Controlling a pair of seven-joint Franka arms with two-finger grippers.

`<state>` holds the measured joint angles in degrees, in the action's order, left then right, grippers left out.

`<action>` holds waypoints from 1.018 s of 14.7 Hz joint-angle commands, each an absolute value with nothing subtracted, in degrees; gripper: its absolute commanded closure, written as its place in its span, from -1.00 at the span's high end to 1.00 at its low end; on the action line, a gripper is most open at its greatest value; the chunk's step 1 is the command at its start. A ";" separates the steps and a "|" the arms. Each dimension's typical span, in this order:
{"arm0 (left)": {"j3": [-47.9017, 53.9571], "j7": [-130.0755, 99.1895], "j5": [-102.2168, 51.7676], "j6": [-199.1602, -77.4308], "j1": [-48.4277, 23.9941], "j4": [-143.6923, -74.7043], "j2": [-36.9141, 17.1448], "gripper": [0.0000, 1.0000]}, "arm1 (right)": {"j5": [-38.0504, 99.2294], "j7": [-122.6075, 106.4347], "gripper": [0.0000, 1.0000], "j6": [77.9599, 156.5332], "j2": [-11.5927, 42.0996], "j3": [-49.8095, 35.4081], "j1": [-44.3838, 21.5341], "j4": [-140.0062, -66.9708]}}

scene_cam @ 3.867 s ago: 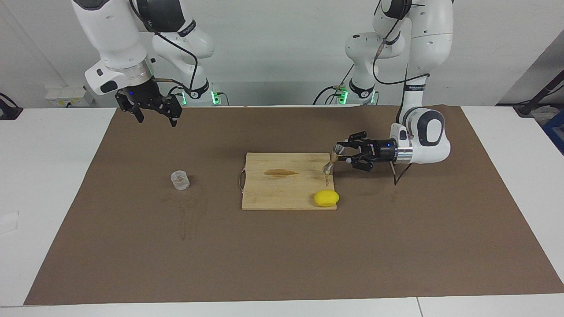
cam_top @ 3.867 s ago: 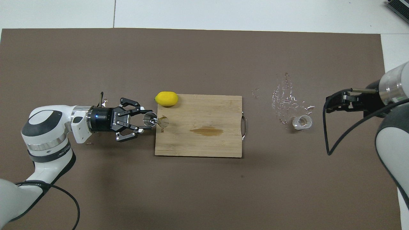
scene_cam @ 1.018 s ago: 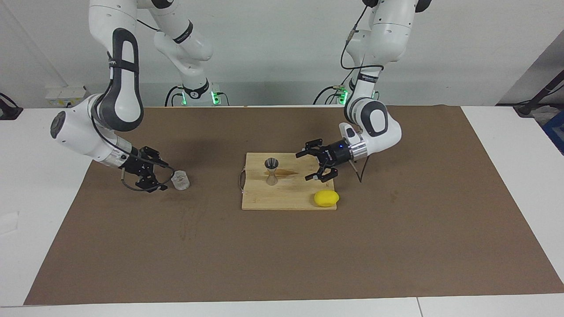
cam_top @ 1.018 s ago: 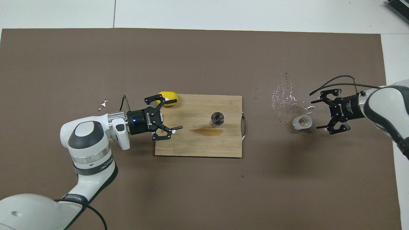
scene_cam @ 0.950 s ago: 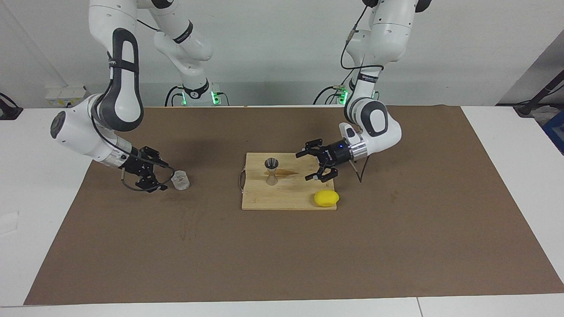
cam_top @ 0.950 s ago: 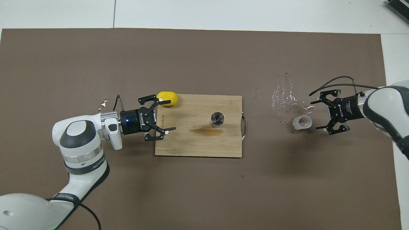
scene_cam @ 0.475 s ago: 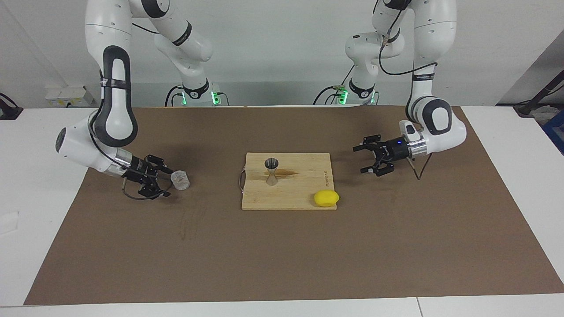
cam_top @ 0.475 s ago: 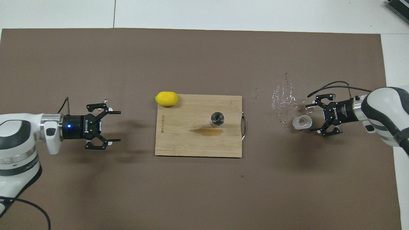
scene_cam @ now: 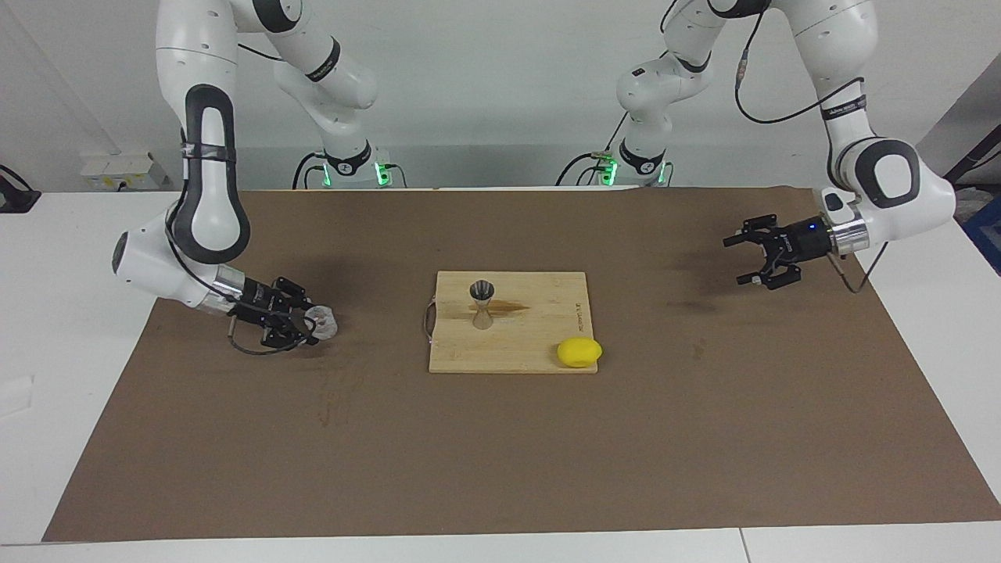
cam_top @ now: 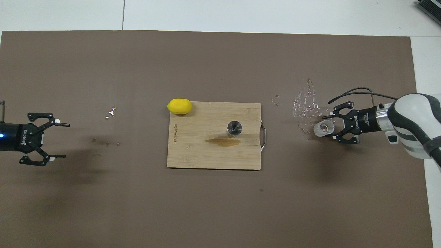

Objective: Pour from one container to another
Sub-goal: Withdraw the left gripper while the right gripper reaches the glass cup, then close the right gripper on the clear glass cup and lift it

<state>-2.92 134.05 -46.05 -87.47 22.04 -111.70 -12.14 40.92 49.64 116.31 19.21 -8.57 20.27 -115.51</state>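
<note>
The clear glass tumbler [scene_cam: 324,321] is on the brown mat toward the right arm's end and is tilted; it also shows in the overhead view [cam_top: 323,128]. My right gripper [scene_cam: 311,325] is low at the mat with its fingers closed on the tumbler's two sides, as the overhead view [cam_top: 328,127] shows. The metal jigger [scene_cam: 482,303] stands upright on the wooden cutting board [scene_cam: 539,332], also in the overhead view [cam_top: 234,128]. My left gripper [scene_cam: 737,259] is open and empty, raised over the mat at the left arm's end [cam_top: 63,140].
A yellow lemon [scene_cam: 579,352] lies at the board's corner farther from the robots, toward the left arm's end. A brown stain [cam_top: 222,141] marks the board [cam_top: 206,156]. Spilled droplets [cam_top: 306,103] lie on the mat beside the tumbler.
My left gripper has let go of the jigger on the board and pulled away to the left arm's end. My right gripper came down, closed on the tumbler and tilted it.
</note>
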 commanded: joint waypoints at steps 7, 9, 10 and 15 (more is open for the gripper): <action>-3.78 114.55 -27.62 -85.52 21.97 -93.53 -14.50 1.00 | 42.98 58.16 -1.00 117.51 12.84 -9.05 13.29 -114.97; -3.61 103.85 -23.75 -84.91 21.45 -91.33 -13.89 1.00 | 42.11 63.17 -1.00 118.21 12.22 -8.88 9.86 -113.21; -3.08 100.49 -21.99 -84.99 21.18 -90.88 -13.80 1.00 | 41.58 66.06 -1.00 118.21 12.22 -8.79 8.10 -112.16; -3.17 87.85 -18.29 -84.90 13.46 -86.50 -12.83 1.00 | 31.66 81.00 -1.00 119.70 12.83 -8.88 -1.39 -105.74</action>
<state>-2.67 95.46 -21.42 -86.10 17.32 -88.76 -13.24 35.62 75.36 118.36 12.06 -8.93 1.57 -108.66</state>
